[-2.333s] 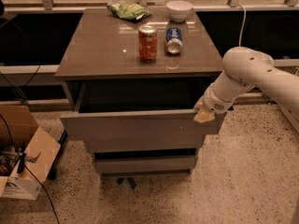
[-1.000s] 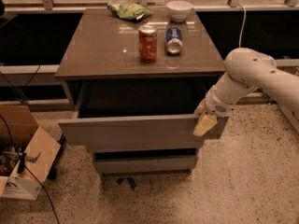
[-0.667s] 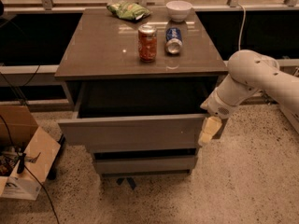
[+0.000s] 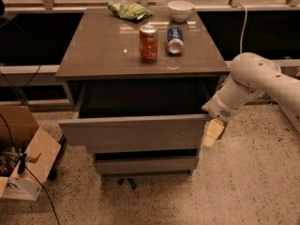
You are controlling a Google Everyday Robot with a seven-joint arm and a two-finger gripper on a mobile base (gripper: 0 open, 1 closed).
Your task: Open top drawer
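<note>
The top drawer (image 4: 133, 133) of the grey-brown cabinet stands pulled out, its flat glossy front well forward of the cabinet and its dark inside showing. My gripper (image 4: 213, 132) hangs from the white arm (image 4: 253, 81) at the drawer front's right end, apparently not touching. Two narrower drawer fronts (image 4: 145, 164) sit below, closed.
On the cabinet top (image 4: 103, 50) stand a red can (image 4: 148, 43), a blue can lying on its side (image 4: 175, 40), a white bowl (image 4: 180, 10) and a green chip bag (image 4: 129, 10). A cardboard box (image 4: 26, 161) with cables sits on the floor at left.
The drawer has come a little further out. My gripper has opened at the drawer front's right edge.
</note>
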